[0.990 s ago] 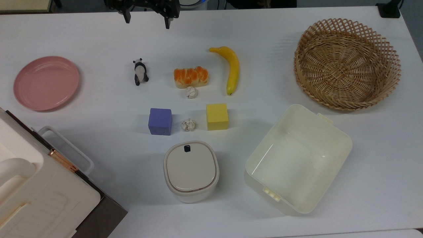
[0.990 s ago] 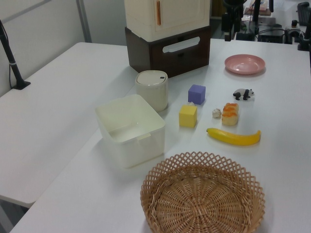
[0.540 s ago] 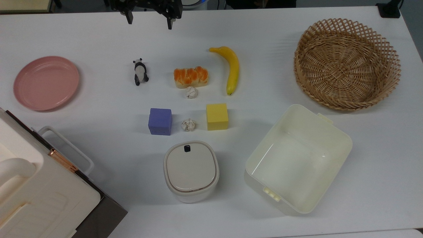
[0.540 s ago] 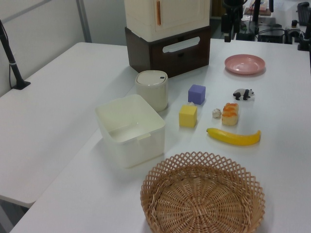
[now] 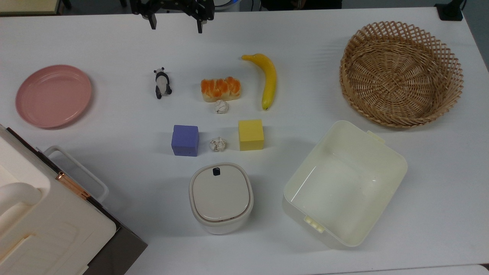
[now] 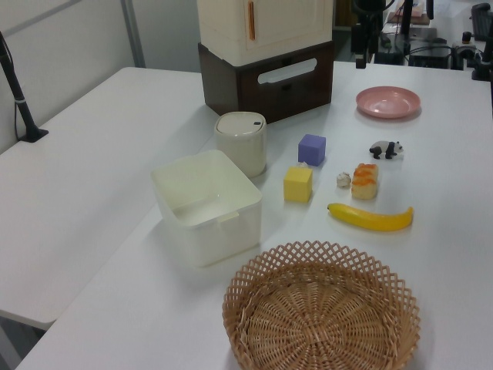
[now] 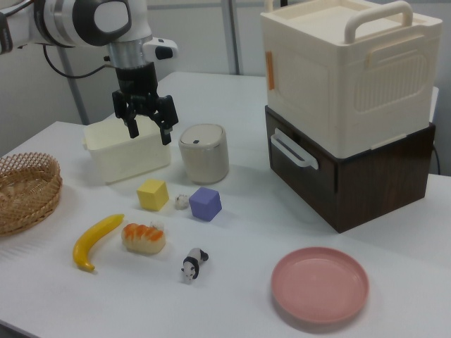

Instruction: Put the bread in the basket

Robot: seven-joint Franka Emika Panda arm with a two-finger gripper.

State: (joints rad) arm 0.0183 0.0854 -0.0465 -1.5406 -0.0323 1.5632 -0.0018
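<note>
While the black two-finger gripper (image 5: 176, 25) is being held high with jaws apart, the small oblong orange-topped bread (image 5: 221, 89) is lying crosswise below, toward the top view's lower right.

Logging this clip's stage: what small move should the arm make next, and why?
Probably bring the pincer down over the bread. It hangs open and empty above the table, while the bread lies untouched beside the banana, and the basket holds nothing.
</note>
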